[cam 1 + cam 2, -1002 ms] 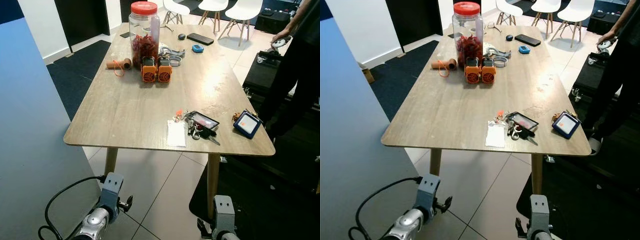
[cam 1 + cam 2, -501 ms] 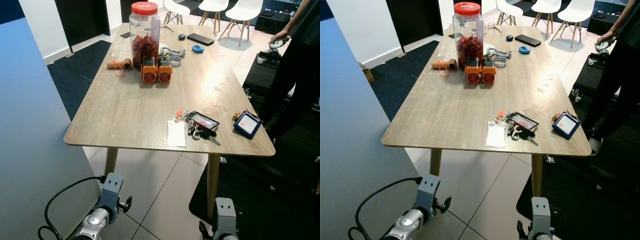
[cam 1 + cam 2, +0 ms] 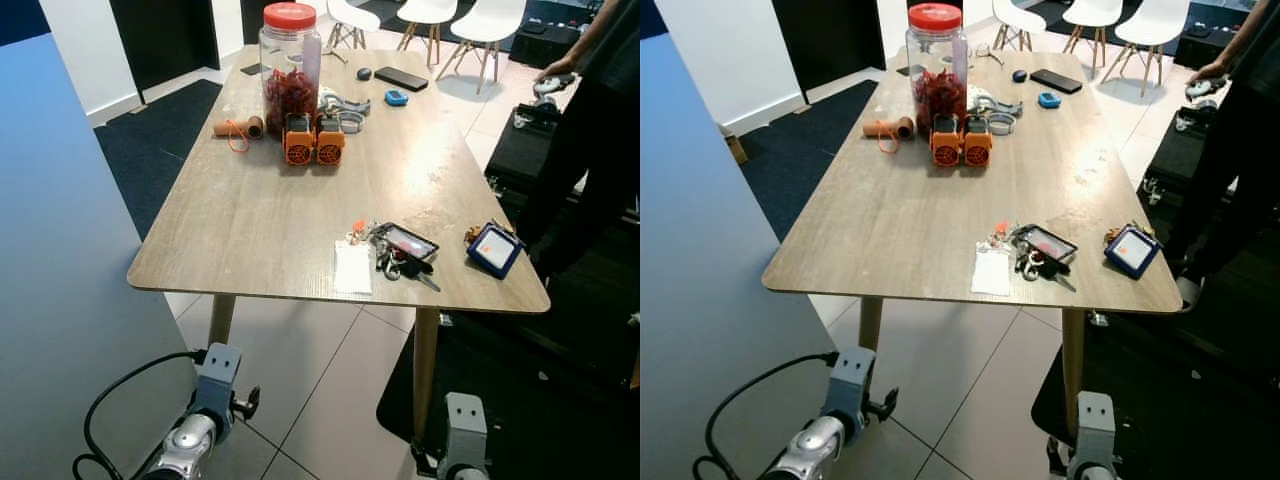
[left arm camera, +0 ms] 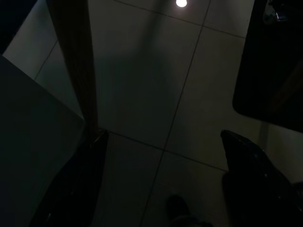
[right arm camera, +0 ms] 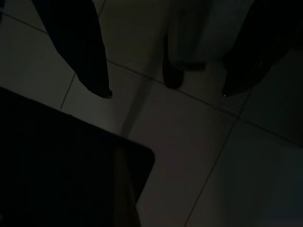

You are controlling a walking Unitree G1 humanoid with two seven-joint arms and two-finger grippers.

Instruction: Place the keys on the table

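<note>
A bunch of keys with a black tag and a small orange fob lies on the wooden table, near its front edge. A white card lies beside them. Both arms hang below the table's edge, the left arm at the lower left and the right arm at the lower right. In the dark left wrist view, the left gripper is open over the tiled floor beside a table leg. The right gripper is also open, with nothing between its fingers.
A big jar with a red lid, two orange devices, a cardboard roll and a phone sit further back. A blue card holder lies right of the keys. A person stands at the right. A grey panel rises on my left.
The right arm has drifted right in the picture. The keys and the other things on the table have not moved.
</note>
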